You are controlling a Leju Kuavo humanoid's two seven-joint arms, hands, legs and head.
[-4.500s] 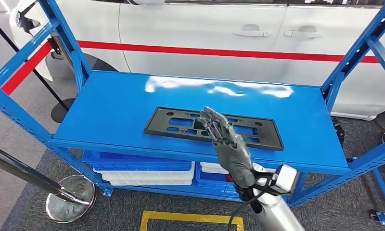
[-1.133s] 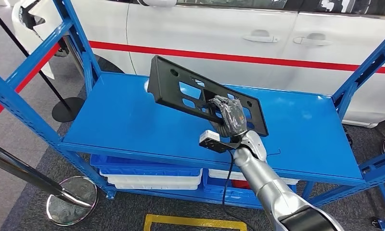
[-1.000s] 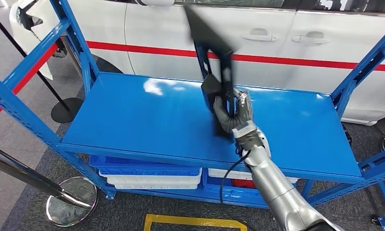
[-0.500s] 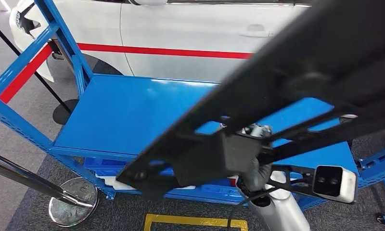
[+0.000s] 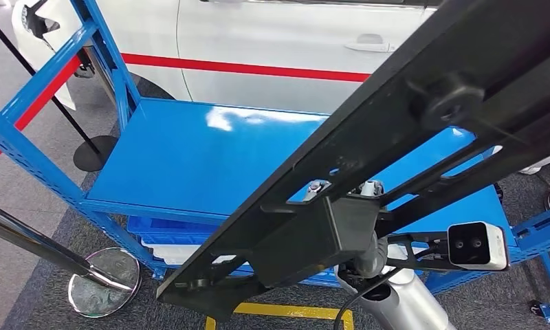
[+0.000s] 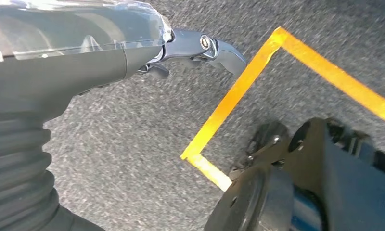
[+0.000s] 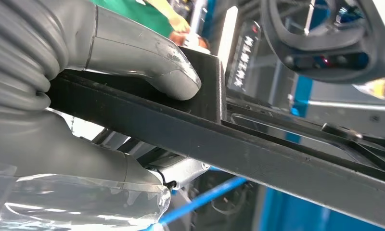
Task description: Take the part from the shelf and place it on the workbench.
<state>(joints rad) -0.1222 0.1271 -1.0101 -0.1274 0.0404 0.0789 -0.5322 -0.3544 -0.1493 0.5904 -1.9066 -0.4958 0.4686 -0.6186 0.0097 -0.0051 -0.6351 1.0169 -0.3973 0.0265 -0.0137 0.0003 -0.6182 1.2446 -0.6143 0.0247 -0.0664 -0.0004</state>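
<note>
While the right hand (image 7: 84, 96) clamps the black part (image 5: 368, 172) near its middle, turn slowly, keeping its long ends clear of the shelf (image 5: 190, 158); left hand (image 6: 84, 53) hangs empty, fingers apart.

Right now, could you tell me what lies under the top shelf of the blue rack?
Under the blue top shelf, stacked blue and white bins show at the front edge. The black part, gripped by the right hand, covers the rest of that lower level.
</note>
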